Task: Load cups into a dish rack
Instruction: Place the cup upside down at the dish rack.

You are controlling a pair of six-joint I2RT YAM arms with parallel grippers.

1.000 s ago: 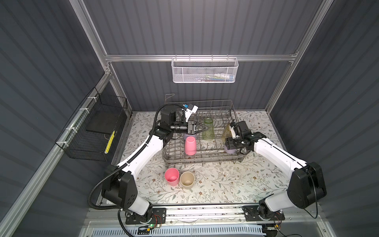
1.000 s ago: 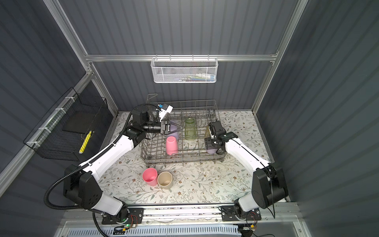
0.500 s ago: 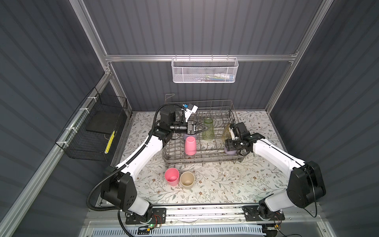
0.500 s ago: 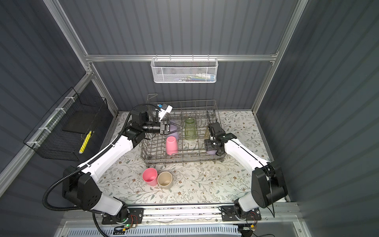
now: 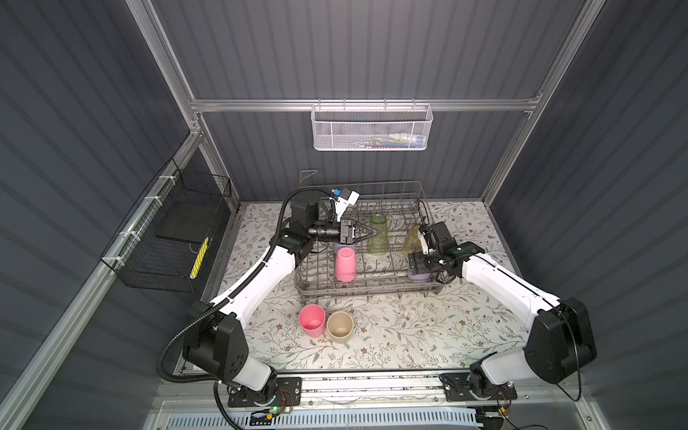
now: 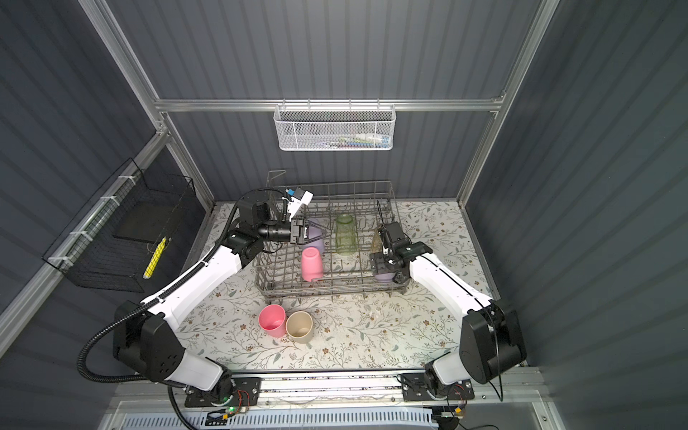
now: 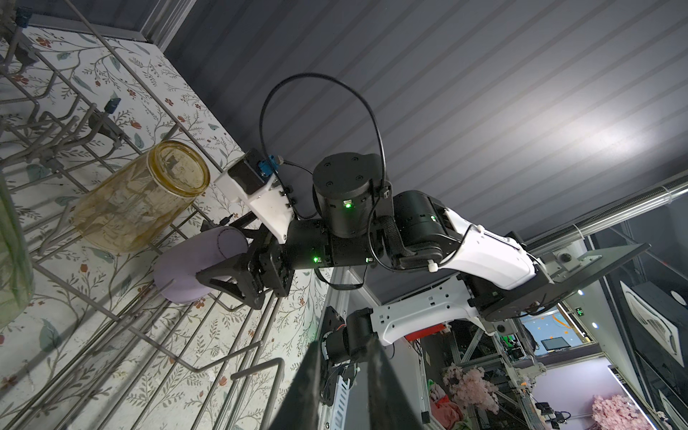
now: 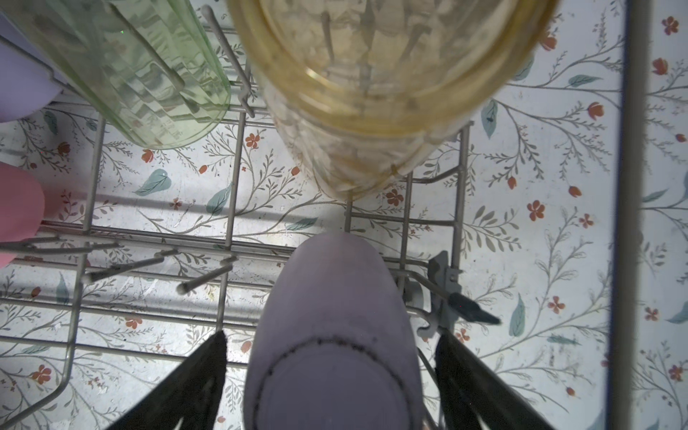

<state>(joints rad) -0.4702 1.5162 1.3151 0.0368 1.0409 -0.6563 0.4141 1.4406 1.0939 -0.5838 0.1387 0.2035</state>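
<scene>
Your right gripper (image 8: 330,337) is reaching down into the near right corner of the dish rack (image 5: 372,290), which is sitting toward the far edge of the tabletop (image 5: 409,335). Its fingers (image 8: 193,379) are standing wide apart and straddling the lilac cup (image 8: 335,298), which is resting upside down in that corner. Bare rack wire is showing in the gap on each side, so neither finger is touching the cup and you are gripping nothing. The amber glass (image 5: 412,242) is sitting inverted just beyond it, with the green glass (image 5: 379,238) further toward the rack's middle. Your left gripper (image 5: 372,234) is hanging level over the rack's left half, above the other lilac cup (image 6: 316,244). Its fingers (image 7: 298,391) are showing only a slim gap in the left wrist view, with nothing between them. The pink cup (image 5: 345,264) is standing inverted near the rack's near rail. The loose pink cup (image 5: 312,321) and the beige cup (image 5: 340,327) are waiting upright, side by side and touching, on the tabletop between the rack and the near edge.
</scene>
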